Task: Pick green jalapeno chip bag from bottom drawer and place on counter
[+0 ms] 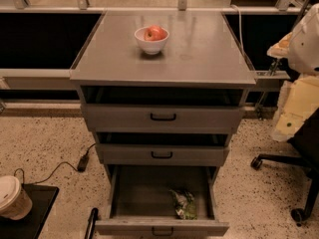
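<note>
The green jalapeno chip bag [184,203] lies crumpled on the floor of the bottom drawer [162,227], right of the middle and near the front. The bottom drawer is pulled wide open, with its black handle at the lower edge of the view. The counter [199,54] is the flat grey top of the cabinet. My gripper [280,47] hangs at the far right edge on the pale arm, higher than the counter, beyond its right rim and far above the bag. It holds nothing that I can see.
A white bowl [151,40] with a red apple [155,33] stands on the counter, back centre. The two upper drawers [163,117] are pulled out slightly. An office chair base [299,183] stands at the right. A paper cup [12,197] and a cable [60,169] are at the left.
</note>
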Tool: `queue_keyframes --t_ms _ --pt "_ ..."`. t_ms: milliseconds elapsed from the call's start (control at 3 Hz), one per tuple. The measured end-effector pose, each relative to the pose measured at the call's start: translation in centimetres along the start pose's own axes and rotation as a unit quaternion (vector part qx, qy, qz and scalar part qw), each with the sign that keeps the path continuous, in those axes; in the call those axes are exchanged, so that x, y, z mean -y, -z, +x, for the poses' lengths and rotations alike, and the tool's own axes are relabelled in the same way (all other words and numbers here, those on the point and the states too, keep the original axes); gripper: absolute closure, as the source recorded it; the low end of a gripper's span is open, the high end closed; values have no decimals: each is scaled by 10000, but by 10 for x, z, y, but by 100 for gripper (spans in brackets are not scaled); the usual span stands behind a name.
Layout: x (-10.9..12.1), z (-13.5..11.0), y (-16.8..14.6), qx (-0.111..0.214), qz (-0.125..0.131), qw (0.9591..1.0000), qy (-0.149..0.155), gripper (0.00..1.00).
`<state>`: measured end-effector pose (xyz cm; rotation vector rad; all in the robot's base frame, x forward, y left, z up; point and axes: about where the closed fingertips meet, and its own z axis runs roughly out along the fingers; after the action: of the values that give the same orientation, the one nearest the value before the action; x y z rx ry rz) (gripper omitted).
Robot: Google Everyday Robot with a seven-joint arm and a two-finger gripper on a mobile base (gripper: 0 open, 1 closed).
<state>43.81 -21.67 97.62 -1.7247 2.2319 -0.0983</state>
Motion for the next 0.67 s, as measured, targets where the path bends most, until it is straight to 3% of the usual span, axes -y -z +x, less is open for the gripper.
queue_keyframes --t_ms 667 --pt "-9 12 -13 102 -74 9999 -41 0"
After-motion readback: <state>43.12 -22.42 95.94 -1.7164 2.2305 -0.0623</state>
